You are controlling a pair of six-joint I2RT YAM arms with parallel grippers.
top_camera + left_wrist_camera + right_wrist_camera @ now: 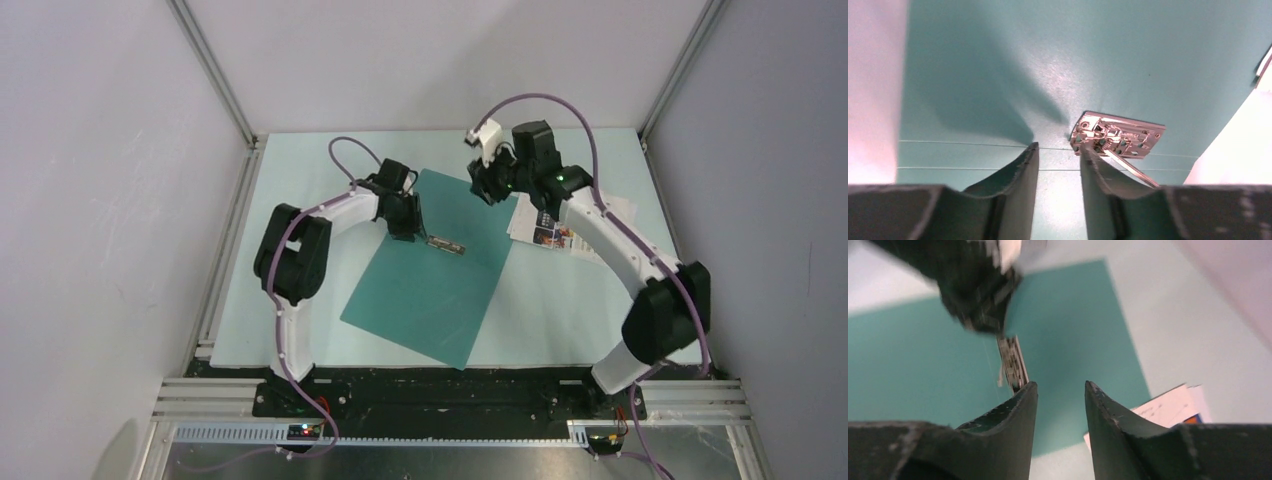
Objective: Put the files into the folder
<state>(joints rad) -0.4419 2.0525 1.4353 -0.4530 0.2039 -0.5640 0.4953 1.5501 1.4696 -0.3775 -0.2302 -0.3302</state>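
Observation:
The teal folder (440,275) lies open and flat in the middle of the mat, its small metal clip (446,244) at the spine. My left gripper (404,228) hovers low over the folder just left of the clip (1118,135). It is open with only folder (998,75) between the fingers, and its right fingertip is beside the clip's end. My right gripper (487,188) hangs open and empty above the folder's far right corner (1073,330). The files (560,232) lie stacked right of the folder, partly under my right arm. Their white corner (1168,405) shows in the right wrist view.
A pale green mat (300,300) covers the table inside white walls with aluminium corner posts (215,70). The black base rail (450,390) runs along the near edge. My left arm's wrist (975,290) shows blurred in the right wrist view, above the clip (1013,362).

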